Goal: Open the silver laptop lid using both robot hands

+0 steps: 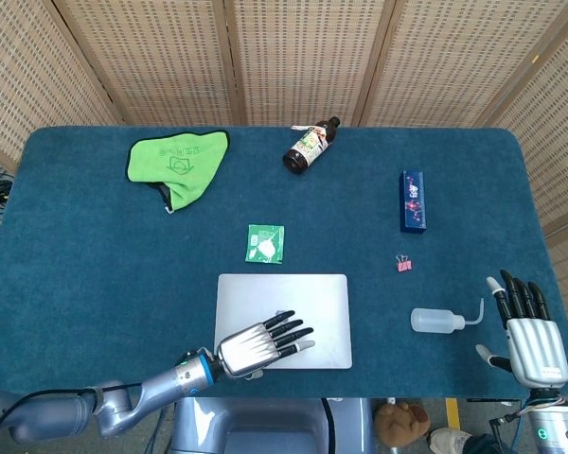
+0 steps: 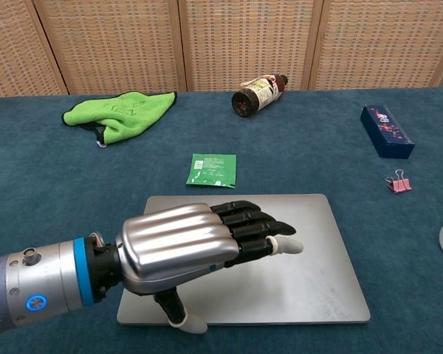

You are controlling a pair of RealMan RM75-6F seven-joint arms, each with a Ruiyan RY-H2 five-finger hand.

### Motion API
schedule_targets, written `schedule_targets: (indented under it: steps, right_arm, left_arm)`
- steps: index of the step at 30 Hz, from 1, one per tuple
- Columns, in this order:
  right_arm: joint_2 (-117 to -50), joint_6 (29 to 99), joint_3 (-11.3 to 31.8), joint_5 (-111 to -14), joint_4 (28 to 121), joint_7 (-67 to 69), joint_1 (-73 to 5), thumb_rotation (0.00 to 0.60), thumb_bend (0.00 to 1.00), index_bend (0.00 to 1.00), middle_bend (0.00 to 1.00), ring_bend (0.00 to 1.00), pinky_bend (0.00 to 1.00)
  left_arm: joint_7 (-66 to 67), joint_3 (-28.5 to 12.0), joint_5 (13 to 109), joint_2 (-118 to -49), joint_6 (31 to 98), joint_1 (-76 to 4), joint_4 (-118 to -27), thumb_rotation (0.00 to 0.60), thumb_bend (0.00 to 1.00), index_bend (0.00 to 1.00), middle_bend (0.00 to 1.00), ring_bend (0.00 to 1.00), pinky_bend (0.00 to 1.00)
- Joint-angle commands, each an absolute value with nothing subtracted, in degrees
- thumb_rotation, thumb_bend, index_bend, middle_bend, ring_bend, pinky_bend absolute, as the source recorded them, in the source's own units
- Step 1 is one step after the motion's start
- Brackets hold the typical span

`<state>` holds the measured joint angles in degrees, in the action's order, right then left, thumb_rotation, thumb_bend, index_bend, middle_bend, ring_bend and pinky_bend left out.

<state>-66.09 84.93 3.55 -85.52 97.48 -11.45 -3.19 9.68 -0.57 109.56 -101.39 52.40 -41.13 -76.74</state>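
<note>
Left hand (image 2: 199, 251) hovers spread over the closed laptop (image 1: 308, 298); only the head view shows the right hand (image 1: 525, 331), spread, at 4 o'clock.

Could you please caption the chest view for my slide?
Left hand held flat over the closed silver laptop, fingers apart.

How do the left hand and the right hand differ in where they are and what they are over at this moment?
The left hand is stretched over the near part of the closed silver laptop, while the right hand is off by the table's right edge, beside the squeeze bottle. The left hand points across the lid to the right; the right hand points away from the robot. Both have their fingers extended and hold nothing.
</note>
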Motion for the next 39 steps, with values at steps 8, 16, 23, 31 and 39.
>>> schedule_targets:
  steps: [8,16,23,31,39]
  right_arm:
    - [-66.0,84.7,3.6,-85.2,97.4,-11.0,-3.3,0.600,0.00,0.00,0.00,0.00,0.00]
    - [-65.8,84.5,3.6,-85.0,97.3,-10.5,-3.4,0.600,0.00,0.00,0.00,0.00,0.00]
    - [-65.7,84.4,3.7,-84.8,97.4,-10.0,-3.5,0.600,0.00,0.00,0.00,0.00,0.00]
    - [-65.5,84.4,3.7,-84.6,97.3,-9.4,-3.5,0.600,0.00,0.00,0.00,0.00,0.00]
    - [-65.4,84.3,3.7,-84.5,97.2,-9.1,-3.6,0.600,0.00,0.00,0.00,0.00,0.00]
  left_arm:
    - [11.9,-1.1,107.0,-104.7,51.1,-42.8,-75.4,0.600,0.17,0.00,0.00,0.00,0.00]
    - [13.5,-0.8,104.4,-107.1,50.7,-43.9,-73.9,0.600,0.18,0.00,0.00,0.00,0.00]
    - [15.0,-0.7,102.9,-108.5,50.6,-44.3,-73.0,0.600,0.08,0.00,0.00,0.00,0.00]
    - [17.1,-1.7,100.0,-109.9,51.1,-43.9,-72.8,0.600,0.00,0.00,0.00,0.00,0.00]
    - [19.0,-1.6,98.0,-110.3,50.9,-44.1,-72.8,0.600,0.21,0.00,0.00,0.00,0.00]
